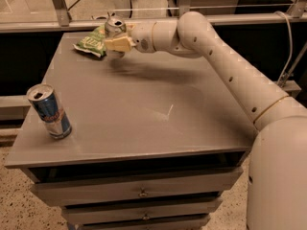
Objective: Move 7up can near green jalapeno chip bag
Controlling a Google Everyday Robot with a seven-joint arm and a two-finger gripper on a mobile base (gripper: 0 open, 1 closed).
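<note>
My gripper (pixel 117 41) is shut on the 7up can (pixel 114 26), whose shiny top shows above the yellowish fingers (pixel 120 44). It holds the can upright at the far left of the grey table (pixel 144 104). The can is right beside the green jalapeno chip bag (pixel 92 42) and partly covers the bag's right end. The can's lower body is hidden by the fingers. I cannot tell whether it rests on the table. My white arm reaches in from the right.
A blue-and-silver can (pixel 49 111) stands upright near the table's front left corner. Drawers (pixel 139 191) lie below the tabletop. A metal rail (pixel 230 18) runs behind the table.
</note>
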